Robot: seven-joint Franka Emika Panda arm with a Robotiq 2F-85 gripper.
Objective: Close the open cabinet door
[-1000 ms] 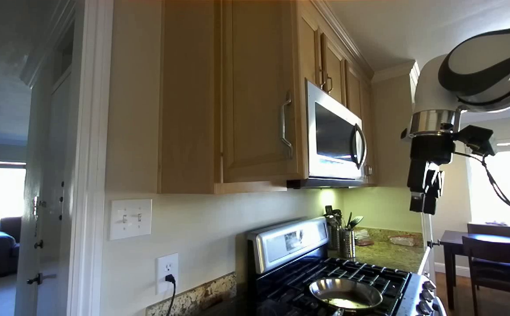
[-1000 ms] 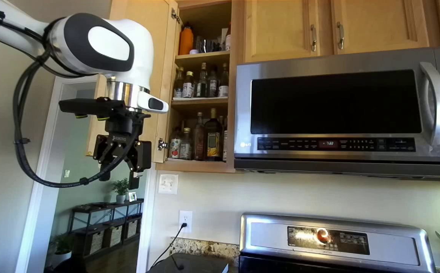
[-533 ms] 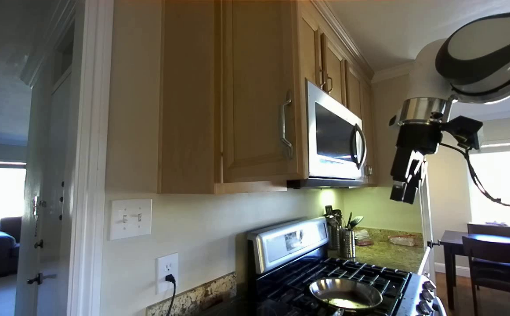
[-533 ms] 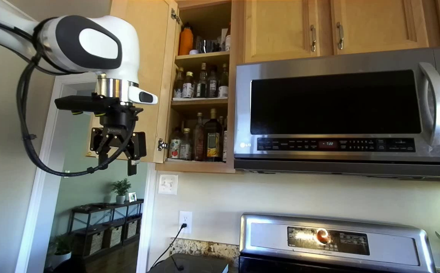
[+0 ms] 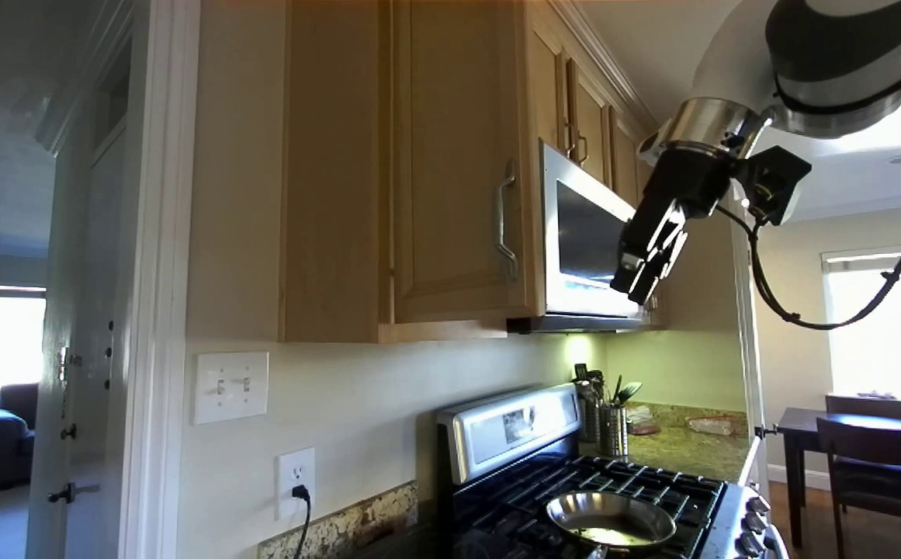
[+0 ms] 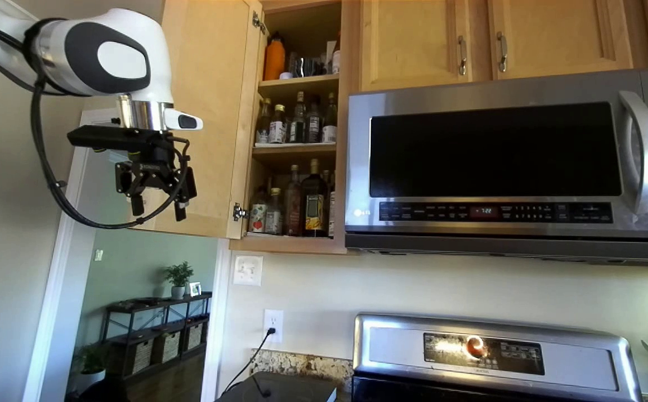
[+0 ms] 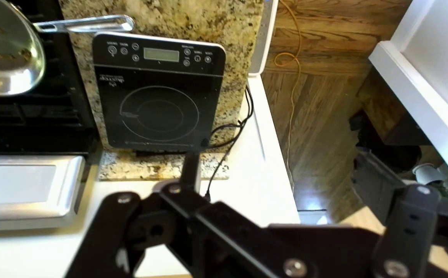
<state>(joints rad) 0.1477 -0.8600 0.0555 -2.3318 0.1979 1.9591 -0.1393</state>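
Stove [image 6: 497,363]: silver back panel, black cooktop, against the wall.
Cabinet [image 6: 350,128]: light wood, on the wall, shelves exposed in an exterior view.
Cabinet door [image 6: 212,100]: standing open, hinged at the cabinet's left edge in that view, swung well out; panel side of the cabinet door [image 5: 458,163] shows in an exterior view.
Microwave [image 6: 494,151]: steel, shut, above stove, just beside cabinet.
Hot plate [image 7: 158,96]: black, flat on speckled stone tabletop [image 7: 193,17], just beside stove.
Pan [image 5: 611,519]: metal, on stove; its grip reaches over tabletop in wrist view.
End effector [image 6: 159,208]: wide, fingers [image 7: 190,170] spread well apart; tilted, tips angled down. Overlaps cabinet door in an exterior view; a gap shows between end effector [image 5: 634,288] and cabinet door in an exterior view.
Bottles [image 6: 312,204]: upright, lined up on cabinet's two lower shelves.
Door handle [image 5: 501,221]: silver bar, vertical, near cabinet door's free edge.
Light switch [image 5: 231,387]: white, double, on wall, lower than cabinet.
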